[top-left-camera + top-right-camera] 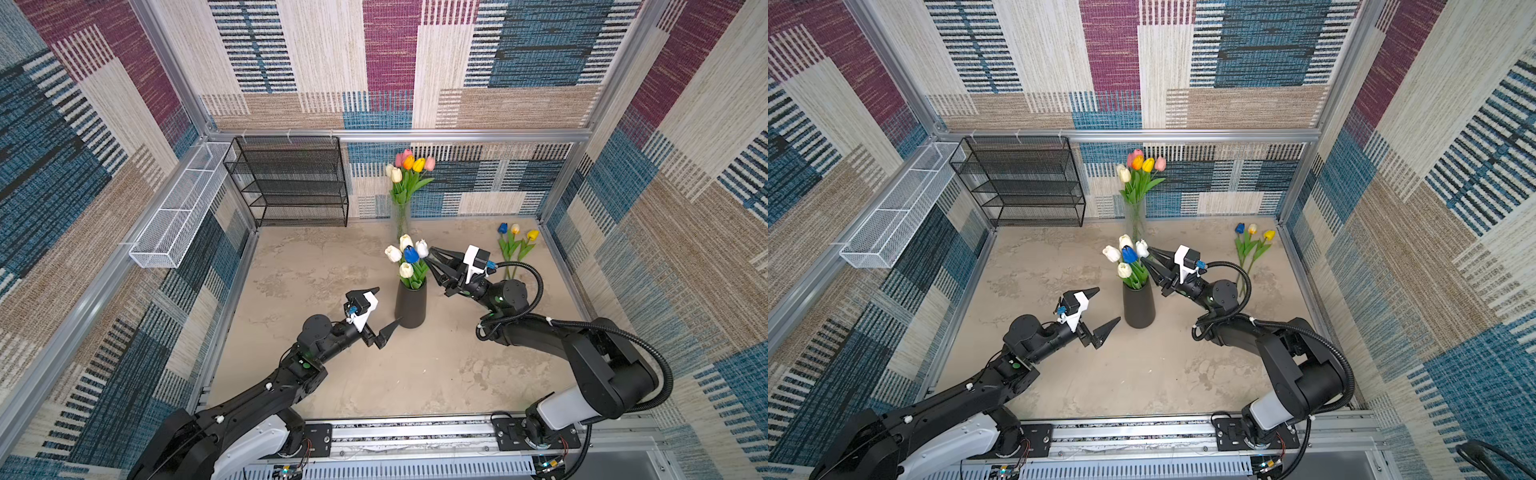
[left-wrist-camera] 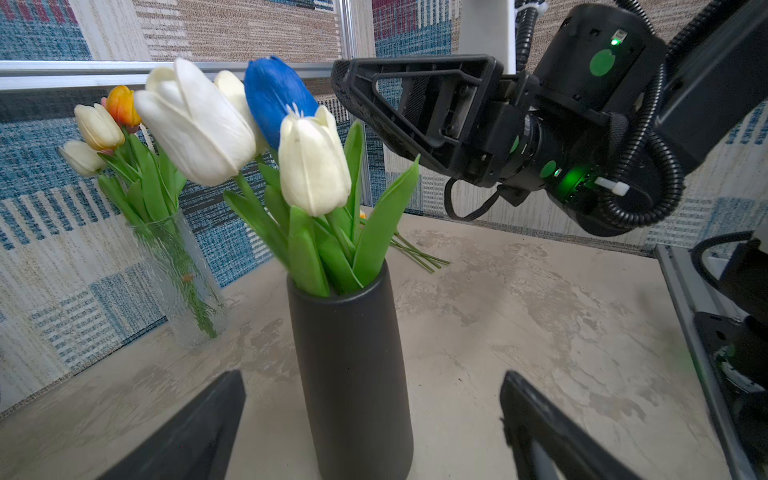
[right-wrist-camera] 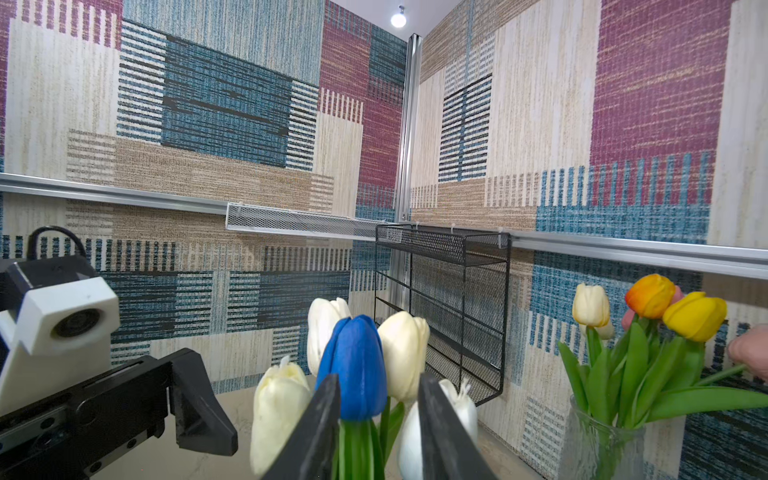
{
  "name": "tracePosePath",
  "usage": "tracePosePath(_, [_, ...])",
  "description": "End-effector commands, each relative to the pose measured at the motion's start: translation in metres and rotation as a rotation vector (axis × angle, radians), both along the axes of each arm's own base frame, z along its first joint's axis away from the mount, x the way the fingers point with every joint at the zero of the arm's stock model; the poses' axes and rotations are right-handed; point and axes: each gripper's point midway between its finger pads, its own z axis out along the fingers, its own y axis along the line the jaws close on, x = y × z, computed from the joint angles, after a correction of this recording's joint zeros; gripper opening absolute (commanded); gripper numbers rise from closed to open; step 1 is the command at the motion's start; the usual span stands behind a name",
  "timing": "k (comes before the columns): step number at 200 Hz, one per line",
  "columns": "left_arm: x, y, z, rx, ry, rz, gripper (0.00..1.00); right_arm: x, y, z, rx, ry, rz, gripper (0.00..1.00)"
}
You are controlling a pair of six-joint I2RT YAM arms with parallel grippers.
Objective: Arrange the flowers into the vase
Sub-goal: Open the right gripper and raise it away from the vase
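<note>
A black vase (image 1: pixel 410 307) (image 1: pixel 1139 307) (image 2: pixel 353 353) stands mid-table and holds several flowers: white tulips and one blue tulip (image 1: pixel 411 254) (image 2: pixel 274 95) (image 3: pixel 357 365). My right gripper (image 1: pixel 430 255) (image 1: pixel 1147 254) (image 3: pixel 378 378) is open at the bunch's right side, its jaws beside the blooms and holding nothing. My left gripper (image 1: pixel 388 305) (image 1: pixel 1108 304) (image 2: pixel 372 378) is wide open just left of the vase body, not touching it. Three loose tulips (image 1: pixel 515 245) (image 1: pixel 1252 245), blue, cream and yellow, lie at the back right.
A clear glass vase (image 1: pixel 401 216) (image 2: pixel 178 282) (image 3: pixel 598 440) with pink, orange, yellow and white tulips stands by the back wall. A black mesh shelf (image 1: pixel 291 183) is at the back left, and a white mesh basket (image 1: pixel 178 208) hangs on the left wall.
</note>
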Motion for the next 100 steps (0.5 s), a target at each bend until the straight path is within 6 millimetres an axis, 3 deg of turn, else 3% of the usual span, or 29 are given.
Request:
tracePosePath(1, [-0.001,-0.001,0.007,-0.001,-0.035,-0.005,0.98,0.0,-0.008,0.003,0.006,-0.014,-0.055,0.41])
tracePosePath(35, [-0.002,0.0,0.009,-0.006,-0.04,-0.01,0.98,-0.015,-0.027,0.023,0.037,-0.043,-0.12,0.47])
tracePosePath(64, [-0.008,0.003,0.023,-0.038,-0.072,-0.016,0.98,-0.007,-0.049,0.054,0.037,-0.008,-0.245,0.56])
tracePosePath(82, [-0.016,0.0,0.034,-0.046,-0.092,-0.055,0.99,0.022,-0.071,0.067,0.034,0.102,-0.361,0.6])
tracePosePath(100, [-0.022,-0.008,0.036,-0.019,-0.058,-0.116,0.96,0.06,-0.101,0.06,0.025,0.282,-0.433,0.6])
